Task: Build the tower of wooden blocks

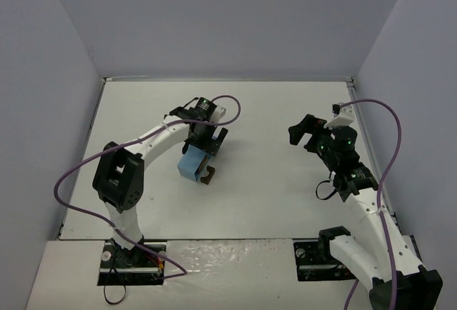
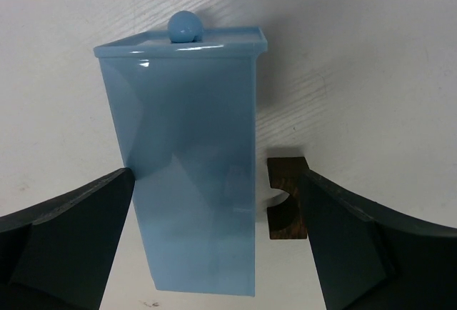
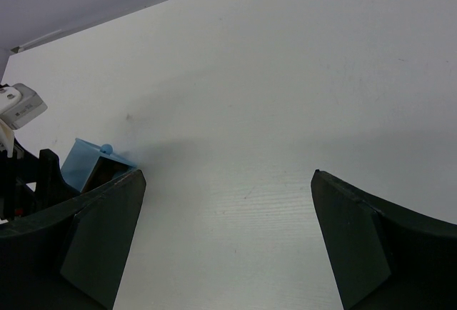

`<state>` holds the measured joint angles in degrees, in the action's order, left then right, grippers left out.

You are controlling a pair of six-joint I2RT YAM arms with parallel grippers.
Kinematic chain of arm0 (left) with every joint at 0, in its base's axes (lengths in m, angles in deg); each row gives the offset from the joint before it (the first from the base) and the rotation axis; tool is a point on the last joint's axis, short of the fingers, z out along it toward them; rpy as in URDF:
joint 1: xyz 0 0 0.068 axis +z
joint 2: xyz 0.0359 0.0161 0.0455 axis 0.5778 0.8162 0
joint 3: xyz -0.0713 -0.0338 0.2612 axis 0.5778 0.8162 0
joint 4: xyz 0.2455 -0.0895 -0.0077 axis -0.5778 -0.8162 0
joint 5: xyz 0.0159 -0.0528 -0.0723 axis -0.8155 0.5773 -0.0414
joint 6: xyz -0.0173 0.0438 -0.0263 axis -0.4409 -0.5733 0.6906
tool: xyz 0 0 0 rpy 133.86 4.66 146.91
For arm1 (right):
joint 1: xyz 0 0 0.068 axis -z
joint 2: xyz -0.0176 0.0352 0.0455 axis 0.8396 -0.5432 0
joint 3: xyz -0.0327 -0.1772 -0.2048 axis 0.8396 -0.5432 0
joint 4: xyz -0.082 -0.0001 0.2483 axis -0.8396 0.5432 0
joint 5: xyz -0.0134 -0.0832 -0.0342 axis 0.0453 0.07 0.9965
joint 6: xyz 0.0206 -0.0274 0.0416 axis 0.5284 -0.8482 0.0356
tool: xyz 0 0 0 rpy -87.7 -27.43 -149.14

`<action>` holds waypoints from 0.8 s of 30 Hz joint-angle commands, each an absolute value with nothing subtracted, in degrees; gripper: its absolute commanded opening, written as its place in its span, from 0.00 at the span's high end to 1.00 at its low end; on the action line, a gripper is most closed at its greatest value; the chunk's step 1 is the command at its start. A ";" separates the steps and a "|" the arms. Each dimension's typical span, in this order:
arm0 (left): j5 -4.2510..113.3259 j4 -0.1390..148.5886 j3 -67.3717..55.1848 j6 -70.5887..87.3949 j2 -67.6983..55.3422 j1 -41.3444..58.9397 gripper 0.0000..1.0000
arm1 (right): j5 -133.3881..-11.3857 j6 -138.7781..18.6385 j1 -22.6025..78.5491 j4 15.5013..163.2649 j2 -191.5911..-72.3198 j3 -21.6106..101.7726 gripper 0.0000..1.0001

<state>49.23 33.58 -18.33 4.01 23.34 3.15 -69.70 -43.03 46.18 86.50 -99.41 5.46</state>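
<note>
One dark brown wood block with a half-round notch lies flat on the white table, also visible as a small wood block in the top view. It rests just right of a light blue box that lies on its side. My left gripper hovers open above both, its fingers straddling the box and the block and holding nothing. My right gripper stands open over bare table at the right, far from the block. No tower is in view.
The light blue box has a round knob at its far end and also shows at the left edge of the right wrist view as the box. Grey walls enclose the table on three sides.
</note>
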 commanded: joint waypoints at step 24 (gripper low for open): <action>46.61 35.44 -16.02 5.26 20.53 5.15 1.00 | -67.82 -44.05 46.03 84.67 -99.22 6.72 0.00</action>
<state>47.79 35.52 -15.85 4.36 25.13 4.95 -69.65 -42.92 46.18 86.88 -99.43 5.46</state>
